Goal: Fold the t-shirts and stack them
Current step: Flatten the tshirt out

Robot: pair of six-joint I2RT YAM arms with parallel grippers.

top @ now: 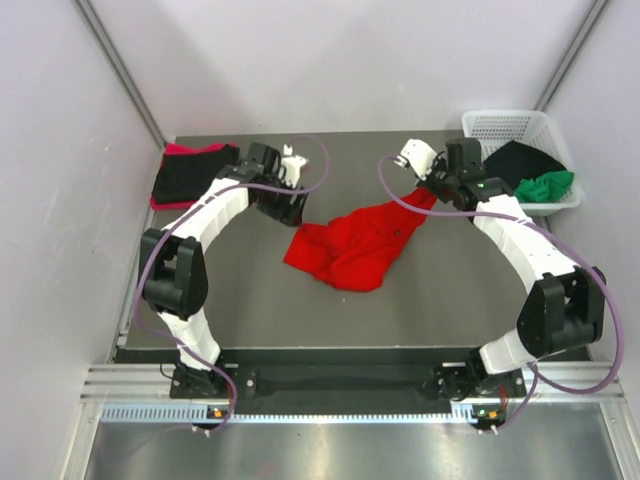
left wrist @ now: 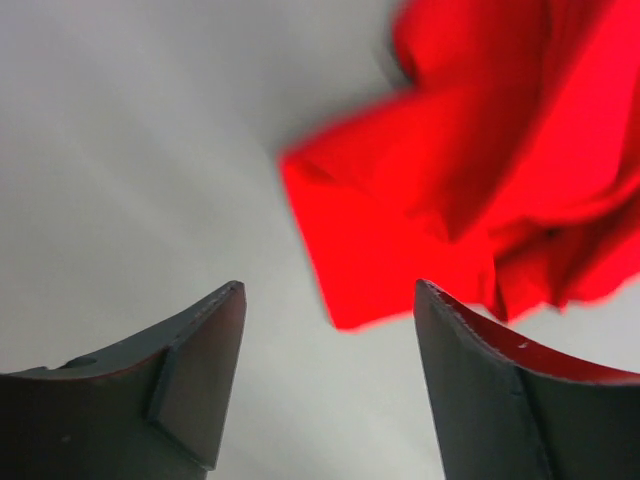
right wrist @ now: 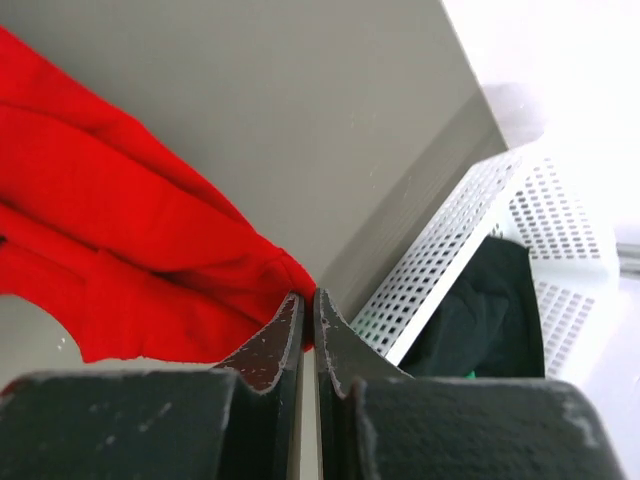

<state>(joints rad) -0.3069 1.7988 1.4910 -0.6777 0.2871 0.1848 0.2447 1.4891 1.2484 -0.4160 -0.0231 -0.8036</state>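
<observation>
Legend, for you at the controls. The bright red t-shirt (top: pixel 350 245) is soft, matte cloth. It lies crumpled in loose folds at the middle of the table (top: pixel 260 300), a flat, dull grey-brown surface. One end of it is drawn out toward the far right. There the right tool (top: pixel 432 188) has its dark, curved jaws clenched together on that end of the shirt. In the right wrist view, red cloth meets the tips of the pressed fingers (right wrist: pixel 285 335).

The left tool (left wrist: pixel 328 290) is released. Its two dark, wedge-shaped jaws stand apart with nothing between them, just short of the near edge of the blurred red fabric.

At the far left corner you see a black t-shirt (top: pixel 195 178) folded flat on a pinkish red t-shirt (top: pixel 178 150), of which only the edges show.

At the far right stands one basket (top: pixel 500 125) of white perforated plastic, rectangular in shape. It holds a second black garment (top: pixel 518 160) and a bunched green t-shirt (top: pixel 548 185).

Count: five cloth pieces (one bright red, two black, one pinkish red, one green), one basket and two tools.
</observation>
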